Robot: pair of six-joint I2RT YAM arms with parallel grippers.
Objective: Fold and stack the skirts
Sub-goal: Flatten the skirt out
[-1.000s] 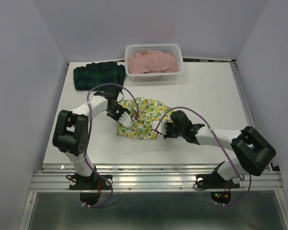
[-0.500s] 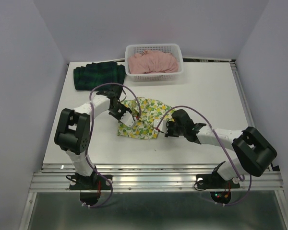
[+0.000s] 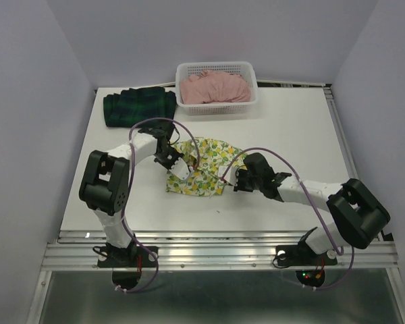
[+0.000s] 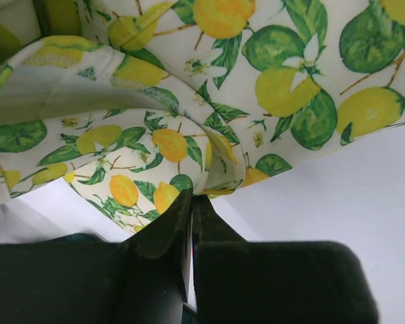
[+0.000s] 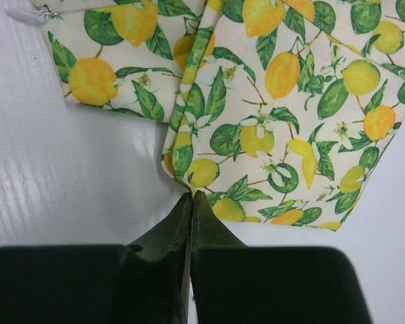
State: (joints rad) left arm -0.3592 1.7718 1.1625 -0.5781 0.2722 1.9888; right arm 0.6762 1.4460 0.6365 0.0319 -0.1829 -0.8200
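Note:
The lemon-print skirt (image 3: 201,169) lies crumpled at the table's middle. My left gripper (image 3: 181,166) is shut on a fold of the lemon skirt (image 4: 189,128) at its left side, lifting the edge off the table. My right gripper (image 3: 227,178) is shut on the skirt's right corner (image 5: 256,128), low on the table. The plaid skirt (image 3: 139,106) lies folded at the back left. The pink skirt (image 3: 214,87) sits bunched inside the white basket (image 3: 217,68) at the back.
The white lattice basket stands against the back edge, centre. Purple cables loop over both arms. Bare white table (image 3: 297,135) lies to the right and along the front edge.
My left gripper has barely moved its edge of the lemon skirt. My right gripper has shifted slightly to the right with its corner.

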